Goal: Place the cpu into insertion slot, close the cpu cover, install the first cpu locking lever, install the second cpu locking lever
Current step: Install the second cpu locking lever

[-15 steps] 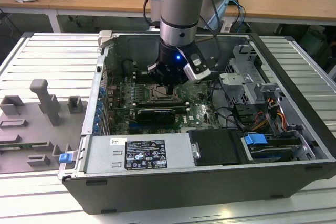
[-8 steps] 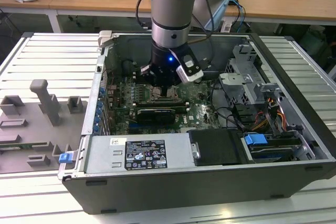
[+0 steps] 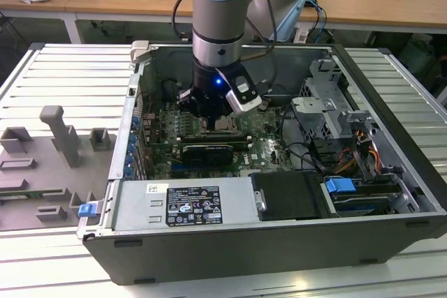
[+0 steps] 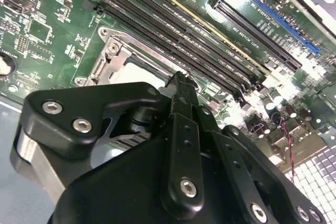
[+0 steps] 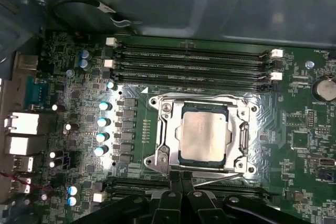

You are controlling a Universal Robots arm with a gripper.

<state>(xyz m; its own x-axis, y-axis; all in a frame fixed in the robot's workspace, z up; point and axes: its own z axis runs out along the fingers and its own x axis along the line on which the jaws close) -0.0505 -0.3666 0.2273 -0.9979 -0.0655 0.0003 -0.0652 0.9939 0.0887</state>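
**Desk:** Inside the open computer case (image 3: 279, 242) on the slatted counter (image 3: 63, 75), what is happening?

**Photographer:** One robot arm is reaching down over the green board (image 5: 79, 129). Its claw (image 5: 181, 178) is hovering at the edge of the insertion slot (image 5: 251, 169), on a side right next to long black memory slots (image 5: 189, 66).

**Desk:** Where is the chip sitting?

**Photographer:** In the first wrist view the cpu (image 5: 203, 132) is lying flat and square in the slot, its pale metal top facing up. That step looks done.

**Desk:** And the cover?

**Photographer:** The cpu cover (image 5: 164, 129) appears to be lying down around the chip, which is showing through its window. I judge it closed.

**Desk:** So the levers are what is left?

**Photographer:** Probably. A thin metal rod (image 5: 220, 178) is running along the slot's edge from just beside the fingertips. Whether it is latched, I cannot tell, and I cannot make out the other lever's position.

**Desk:** Is the claw gripping anything?

**Photographer:** Its fingers are pressing together, clenched. The rod is not caught between them.
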